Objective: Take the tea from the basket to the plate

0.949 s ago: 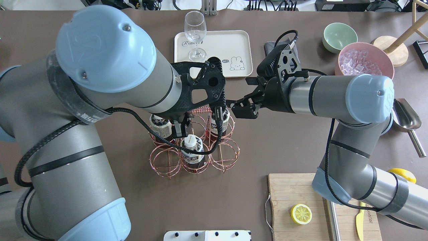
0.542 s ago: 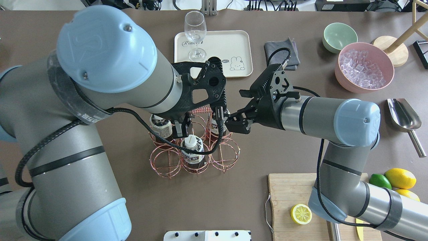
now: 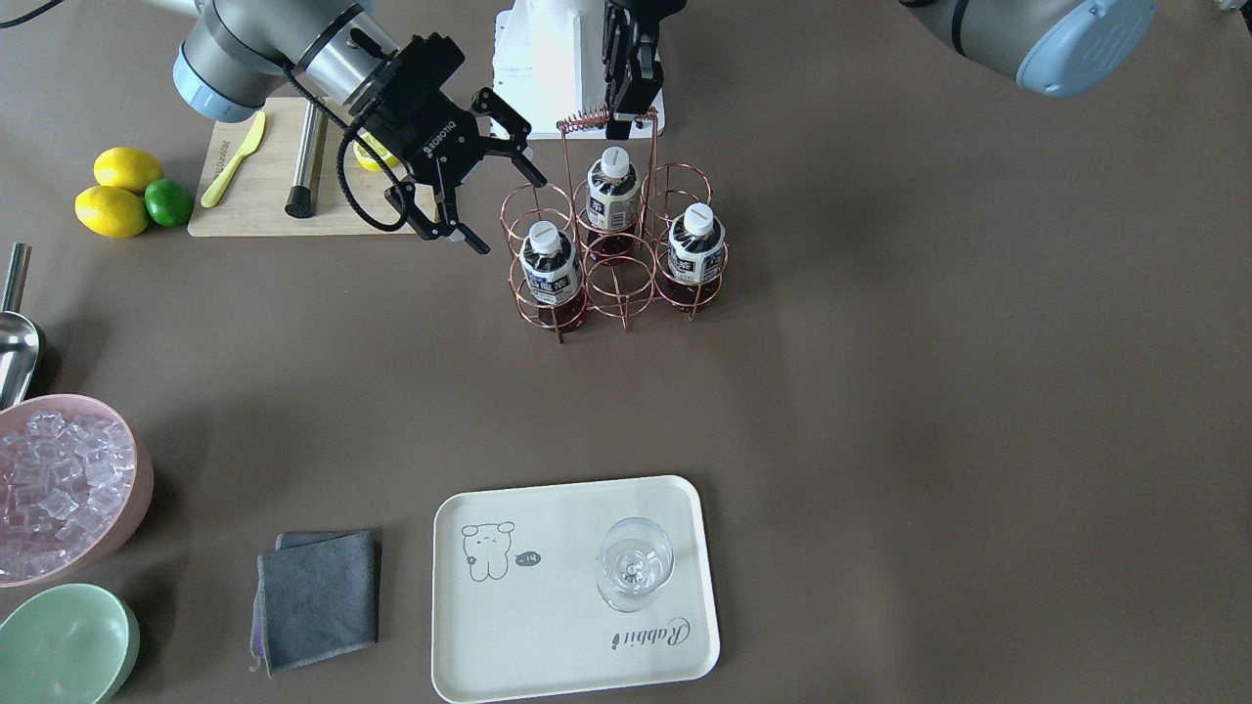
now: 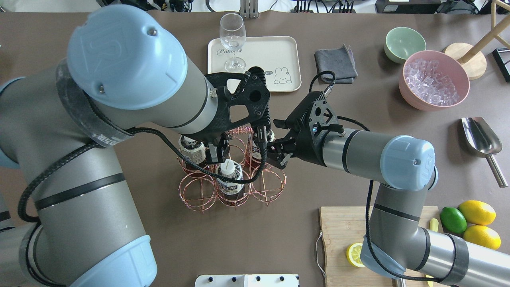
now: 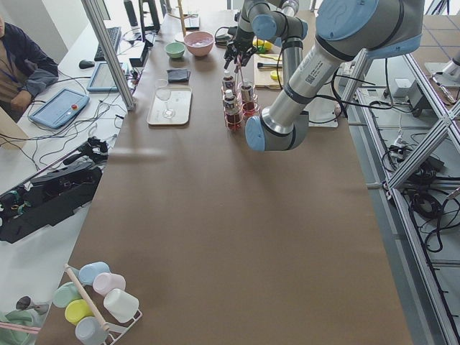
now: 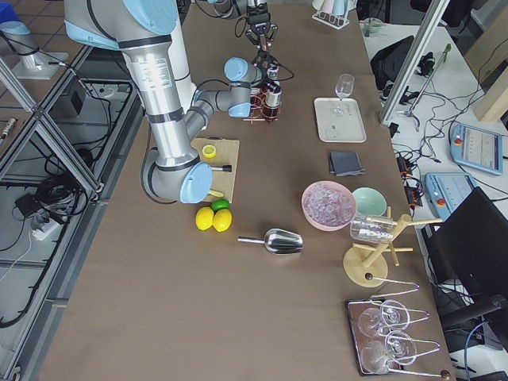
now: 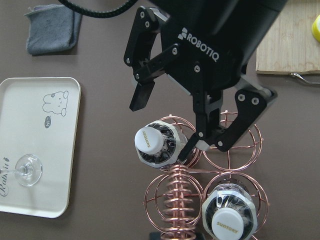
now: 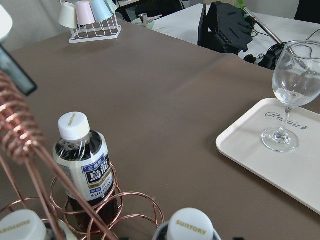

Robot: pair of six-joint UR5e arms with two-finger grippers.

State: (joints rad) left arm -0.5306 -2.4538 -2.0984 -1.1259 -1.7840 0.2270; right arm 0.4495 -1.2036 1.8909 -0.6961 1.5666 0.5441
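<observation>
The copper wire basket (image 3: pixel 614 256) holds three tea bottles (image 3: pixel 550 264) (image 3: pixel 612 191) (image 3: pixel 696 244). My left gripper (image 3: pixel 626 103) is shut on the basket's coiled handle (image 3: pixel 599 119) from above. My right gripper (image 3: pixel 506 210) is open at the basket's edge. In the left wrist view its fingers (image 7: pixel 141 97) stand just short of the white cap of one tea bottle (image 7: pixel 150 141). That cap shows at the bottom of the right wrist view (image 8: pixel 191 227). The cream plate (image 3: pixel 548 626) lies apart from the basket, across the table (image 4: pixel 275 50).
A wine glass (image 3: pixel 634 565) stands on the plate. A grey cloth (image 3: pixel 318 596), a pink bowl of ice (image 3: pixel 64 489) and a green bowl (image 3: pixel 64 645) lie beside it. A cutting board (image 3: pixel 264 186), lemons and a lime (image 3: pixel 168 203) lie behind my right arm.
My right arm has swung in towards the basket and lowered; its open gripper has gone from beside the basket to just short of a bottle's cap. The left arm has not moved.
</observation>
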